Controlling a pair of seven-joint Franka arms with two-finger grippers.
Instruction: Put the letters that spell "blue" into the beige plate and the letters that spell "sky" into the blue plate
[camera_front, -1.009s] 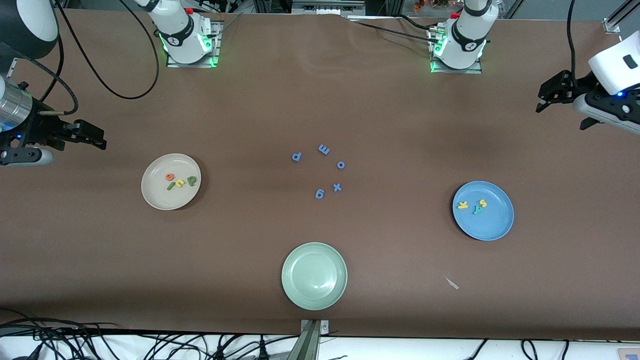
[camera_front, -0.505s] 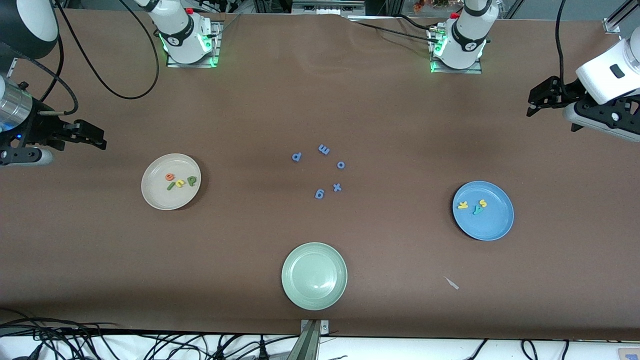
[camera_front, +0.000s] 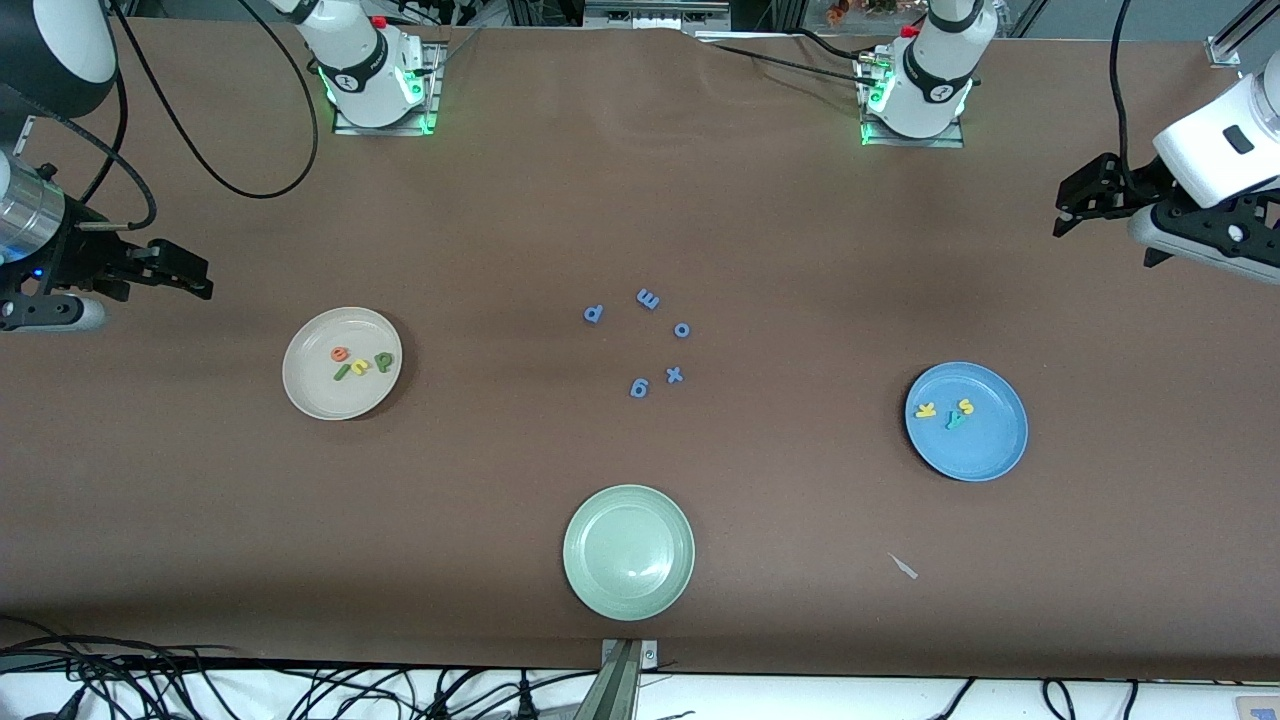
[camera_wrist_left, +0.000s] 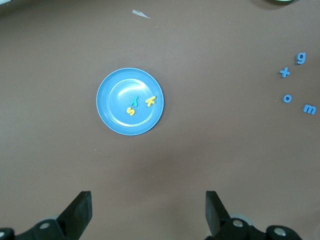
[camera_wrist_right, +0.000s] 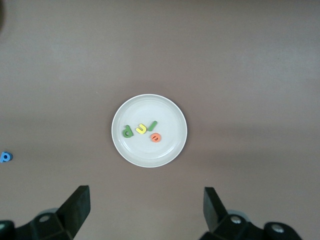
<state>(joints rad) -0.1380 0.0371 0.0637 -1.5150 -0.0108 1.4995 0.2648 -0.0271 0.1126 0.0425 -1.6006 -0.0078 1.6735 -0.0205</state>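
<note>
Resting sorted, letters fill beige plate (camera_front: 300, 395), blue plate (camera_front: 990, 455).

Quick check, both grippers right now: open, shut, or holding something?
Left gripper: open, holding nothing, up over bare table at the left arm's end.
Right gripper: open, holding nothing, up over bare table at the right arm's end.

both arms pulled back up high; left gripper (camera_front: 1068, 205) hangs over the tabletop's left-arm edge, fingers spread wide; right gripper (camera_front: 200, 277) same at its own edge
</note>
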